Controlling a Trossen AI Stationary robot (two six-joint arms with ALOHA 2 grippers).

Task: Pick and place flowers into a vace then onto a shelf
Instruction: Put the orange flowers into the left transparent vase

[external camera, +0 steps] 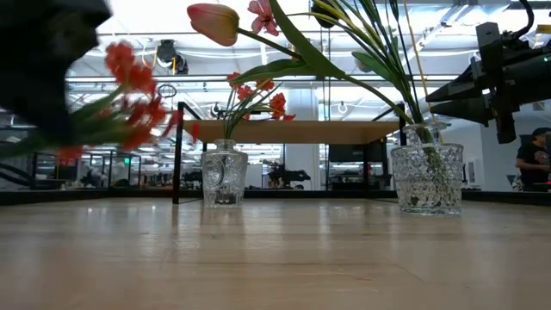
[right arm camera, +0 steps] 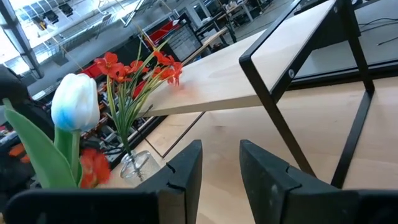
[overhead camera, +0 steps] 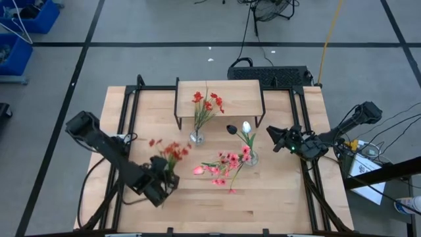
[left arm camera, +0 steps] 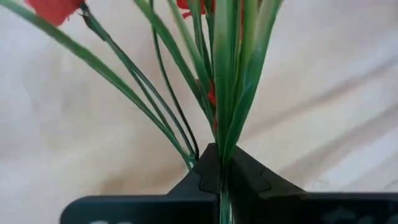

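Overhead only: whole layout on table (overhead camera: 276,191). Left end effector (overhead camera: 166,172) at near left, clamped on stems of red spray (overhead camera: 172,151), blossoms pointing far-right from the fingers. Left wrist view confirms what overhead cannot: fingers (left arm camera: 205,171) pressed together, green stems pinched in the seam, fanning away over pale wood. Low view: same red spray blurred at left, off the table surface; end effector itself just a dark blur there.

Right end effector (overhead camera: 272,135) at right side, just right of white tulip (overhead camera: 247,126), holding nothing; right wrist view shows fingers (right arm camera: 186,165) apart with a narrow gap, empty. Same view shows shelf (right arm camera: 249,81) leg close by and tulip bud off to one side.

Shelf (overhead camera: 218,97) at far centre. Left vase (overhead camera: 197,137) just in front of shelf, with red flowers (overhead camera: 207,102) standing in it. Right vase (overhead camera: 250,158) right of centre, with tulip and pink spray. Pink flowers (overhead camera: 220,171) leaning out of right vase over table, near centre, between the two end effectors. Low view alone shows both vases as cut glass.
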